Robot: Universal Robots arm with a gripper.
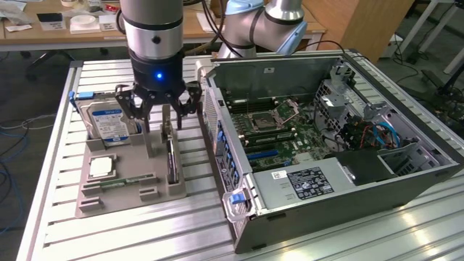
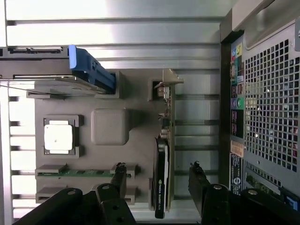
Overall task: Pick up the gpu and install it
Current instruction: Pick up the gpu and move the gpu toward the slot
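Note:
The gpu stands on edge in a slot of the grey holder tray, its green board and black cooler facing sideways. My gripper hangs just above its cooler end, open, with nothing held. In the wrist view the gpu runs between my two black fingers, one on each side and both apart from it. Its silver bracket is at the end farther from my fingers. The gripper is centred over the cooler end.
The open computer case lies at the exterior view's right, motherboard exposed, its rear panel close beside the tray. The tray also holds a hard drive, a processor and a memory stick. A second arm stands behind.

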